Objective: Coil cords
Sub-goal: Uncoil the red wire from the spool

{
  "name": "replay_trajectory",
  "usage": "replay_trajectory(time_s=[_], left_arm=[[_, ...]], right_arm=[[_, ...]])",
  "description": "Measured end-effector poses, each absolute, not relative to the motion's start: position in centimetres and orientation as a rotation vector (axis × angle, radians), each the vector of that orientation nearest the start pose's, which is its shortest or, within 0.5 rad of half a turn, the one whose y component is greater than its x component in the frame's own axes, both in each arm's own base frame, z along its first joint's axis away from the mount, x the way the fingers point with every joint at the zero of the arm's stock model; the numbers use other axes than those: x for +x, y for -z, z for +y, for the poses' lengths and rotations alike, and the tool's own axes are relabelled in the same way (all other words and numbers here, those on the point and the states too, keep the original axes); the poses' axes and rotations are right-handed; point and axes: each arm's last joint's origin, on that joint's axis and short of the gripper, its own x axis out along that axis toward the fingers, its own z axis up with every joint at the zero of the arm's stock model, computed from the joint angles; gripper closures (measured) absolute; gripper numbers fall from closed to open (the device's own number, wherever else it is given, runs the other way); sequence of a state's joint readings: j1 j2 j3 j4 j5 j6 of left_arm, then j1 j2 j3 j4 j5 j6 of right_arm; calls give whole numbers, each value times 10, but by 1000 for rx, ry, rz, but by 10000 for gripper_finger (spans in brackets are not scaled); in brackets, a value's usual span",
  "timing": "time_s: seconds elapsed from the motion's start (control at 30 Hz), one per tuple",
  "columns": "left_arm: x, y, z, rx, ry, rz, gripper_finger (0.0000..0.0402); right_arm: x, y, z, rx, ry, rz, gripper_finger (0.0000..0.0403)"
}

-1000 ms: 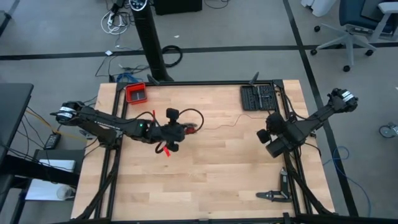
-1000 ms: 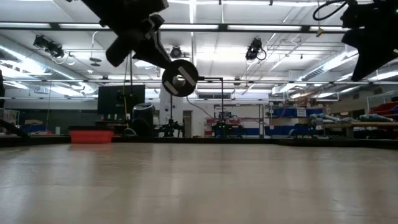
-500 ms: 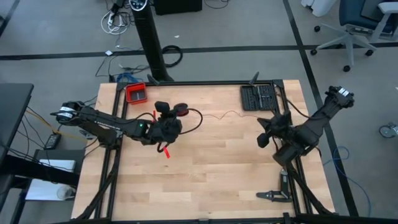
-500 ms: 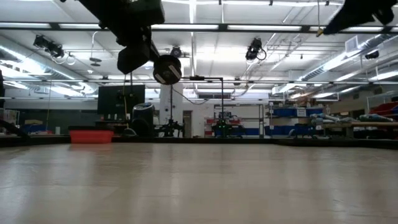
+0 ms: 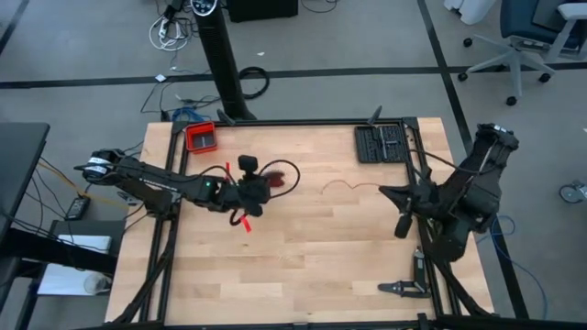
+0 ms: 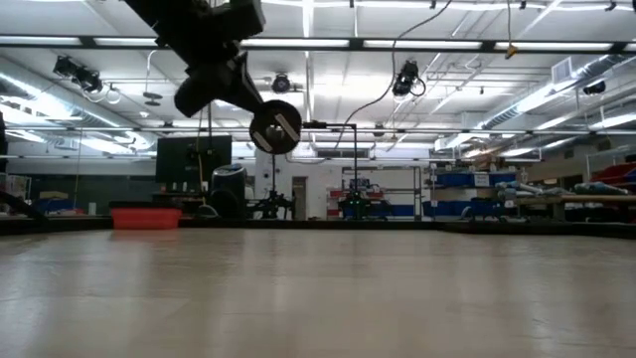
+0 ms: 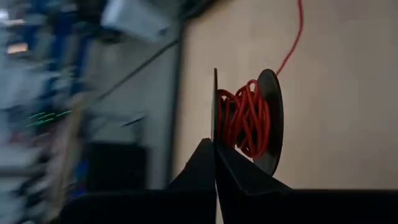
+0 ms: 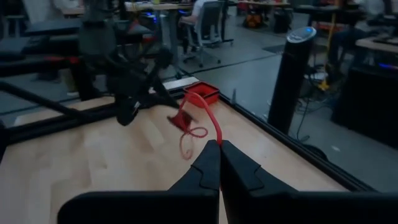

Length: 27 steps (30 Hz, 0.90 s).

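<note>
The thin red cord (image 7: pixel 247 119) is partly wound on a small black spool (image 5: pixel 270 177) that my left gripper (image 5: pixel 253 190) is shut on, above the middle of the table. The spool also shows in the low view (image 6: pixel 275 126), clear of the tabletop. A free length of cord (image 5: pixel 341 186) runs from the spool toward the table's right to my right gripper (image 5: pixel 387 192), which is shut on it. In the right wrist view the cord (image 8: pixel 208 115) arcs from the fingers to the spool (image 8: pixel 181 119). My left gripper pinches one thin flange of the spool at its rim (image 7: pixel 216 127) between its two shut fingers. The spool is lifted clear of the table, the wound cord beside the fingers. My right gripper pinches the free length of red cord (image 8: pixel 216 138) between its shut fingertips, coming level from the table's right. The cord runs slack and curved to the spool.
A red rectangular tray (image 5: pixel 200 137) stands at the far left of the table, a black tool rack (image 5: pixel 381 143) at the far right, pliers (image 5: pixel 402 288) near the front right corner. A black cable loop (image 5: pixel 292 174) hangs by the spool.
My left gripper has stayed over the middle of the table. My right arm has risen and turned. The free cord between spool and right gripper now reaches higher.
</note>
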<state>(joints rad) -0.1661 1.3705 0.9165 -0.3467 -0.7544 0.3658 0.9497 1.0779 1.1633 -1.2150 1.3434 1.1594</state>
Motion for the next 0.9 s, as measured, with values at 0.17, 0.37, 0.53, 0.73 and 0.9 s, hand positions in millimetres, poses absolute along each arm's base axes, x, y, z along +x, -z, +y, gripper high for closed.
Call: replay_trajectory(time_s=[0.17, 0.37, 0.53, 0.73, 0.9], left_arm=[[277, -241, -33, 582, -170, 819, 402], [271, -244, -32, 506, -150, 923, 402], [262, -244, -28, 464, -202, 1027, 402], [254, -240, -27, 446, -230, 1114, 402], [252, -239, -26, 429, -243, 1130, 402]], right_arm=[[119, -350, 120, 82, 517, 189, 403], [119, -350, 120, 66, 513, 198, 403], [118, -350, 120, 65, 507, 199, 403], [111, -349, 127, 18, 441, 220, 403], [103, -349, 138, -42, 328, 269, 403]])
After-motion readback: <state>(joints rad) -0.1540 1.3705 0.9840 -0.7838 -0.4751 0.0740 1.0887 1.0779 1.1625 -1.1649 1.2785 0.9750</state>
